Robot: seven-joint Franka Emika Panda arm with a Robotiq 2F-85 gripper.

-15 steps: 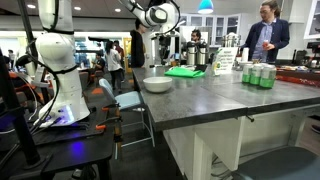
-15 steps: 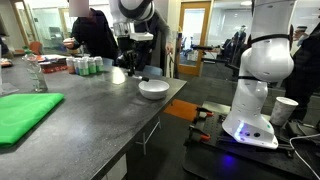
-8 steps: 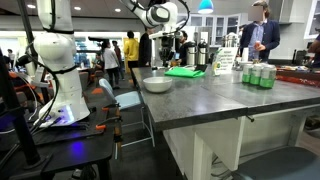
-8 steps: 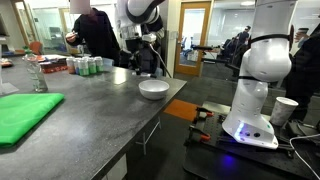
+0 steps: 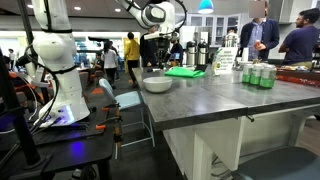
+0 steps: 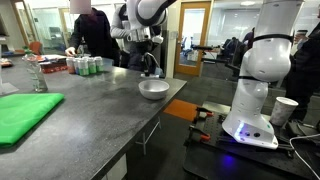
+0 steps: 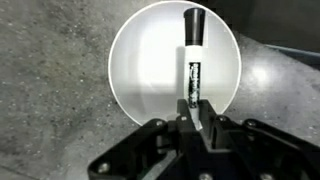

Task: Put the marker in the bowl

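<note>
Pinching the marker by its tail, your gripper, fingers pressed onto its barrel, black cap jutting past the fingertips, white bowl straight beneath them, grey counter around.

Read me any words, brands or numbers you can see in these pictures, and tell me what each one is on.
Nothing can be read clearly.
Label on the marker, held by the gripper over the bowl: printed, but too blurred to read.
The sign card in an exterior view: print too small to read.
The green cans: labels too small to read.
</note>
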